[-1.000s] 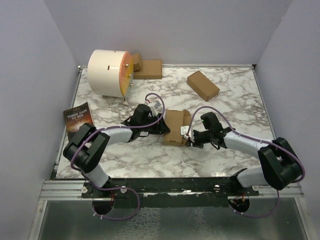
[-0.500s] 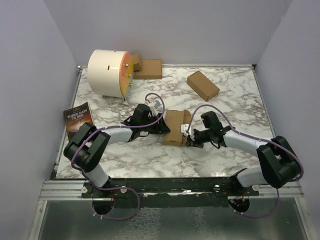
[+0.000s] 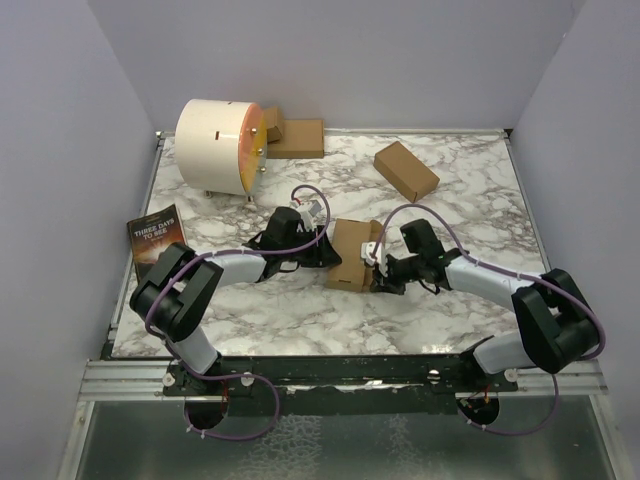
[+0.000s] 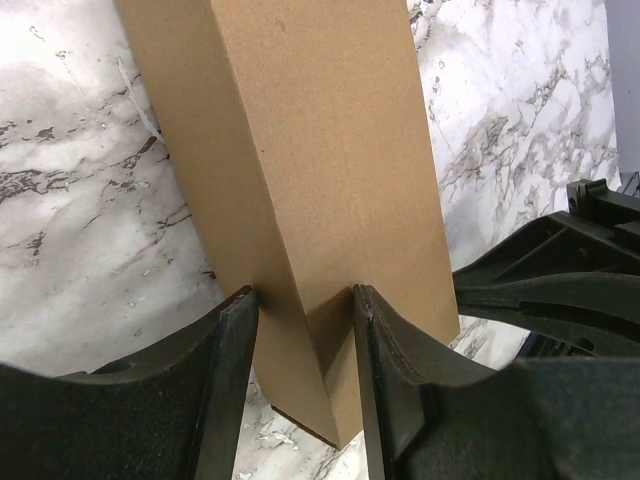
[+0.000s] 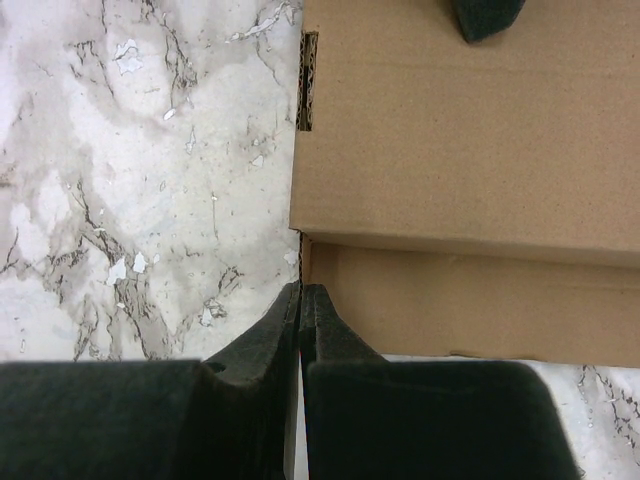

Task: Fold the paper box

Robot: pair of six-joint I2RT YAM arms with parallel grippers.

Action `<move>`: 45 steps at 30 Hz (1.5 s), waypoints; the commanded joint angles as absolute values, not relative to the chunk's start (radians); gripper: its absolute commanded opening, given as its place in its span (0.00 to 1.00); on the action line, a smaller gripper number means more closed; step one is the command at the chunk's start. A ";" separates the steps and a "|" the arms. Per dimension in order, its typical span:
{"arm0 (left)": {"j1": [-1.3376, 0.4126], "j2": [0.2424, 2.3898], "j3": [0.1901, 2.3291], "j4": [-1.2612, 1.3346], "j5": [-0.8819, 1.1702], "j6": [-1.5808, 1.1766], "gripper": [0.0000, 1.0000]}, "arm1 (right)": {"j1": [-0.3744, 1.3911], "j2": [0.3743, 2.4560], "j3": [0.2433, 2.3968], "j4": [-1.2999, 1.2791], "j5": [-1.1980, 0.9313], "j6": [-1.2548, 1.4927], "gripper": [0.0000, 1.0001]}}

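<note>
a white cylindrical drum [image 3: 215, 146] with an orange-yellow end face lay on its side at the far left of the marble table [image 3: 480, 215]. flat brown cardboard [image 3: 297, 138] rested just beside it along the back edge, and a closed cardboard box [image 3: 406, 170] sat well apart toward the far right. a dark paperback [image 3: 156, 238] titled "three days to see" lay at the left edge.

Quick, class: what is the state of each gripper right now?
Left gripper: closed on the brown cardboard box.
Right gripper: closed on a thin edge of the cardboard box.
</note>
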State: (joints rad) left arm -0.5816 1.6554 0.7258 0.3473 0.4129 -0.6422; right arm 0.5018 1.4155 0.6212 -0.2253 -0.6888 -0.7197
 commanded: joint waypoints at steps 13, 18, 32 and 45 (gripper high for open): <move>-0.592 1.734 0.751 0.308 0.421 -0.644 0.43 | 0.571 1.456 0.723 -0.225 -0.726 -0.647 0.01; -0.592 1.748 0.764 0.304 0.422 -0.641 0.43 | 0.572 1.460 0.723 -0.229 -0.728 -0.634 0.01; -0.598 1.768 0.789 0.296 0.440 -0.630 0.43 | 0.572 1.478 0.773 -0.224 -0.785 -0.507 0.01; -0.598 1.782 0.827 0.262 0.455 -0.589 0.44 | 0.571 1.467 0.782 -0.328 -0.777 -0.579 0.15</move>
State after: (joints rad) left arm -0.5865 1.7443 0.8185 0.3515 0.4484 -0.6407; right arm 0.5621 1.4796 0.7361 -0.2970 -0.7074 -0.5400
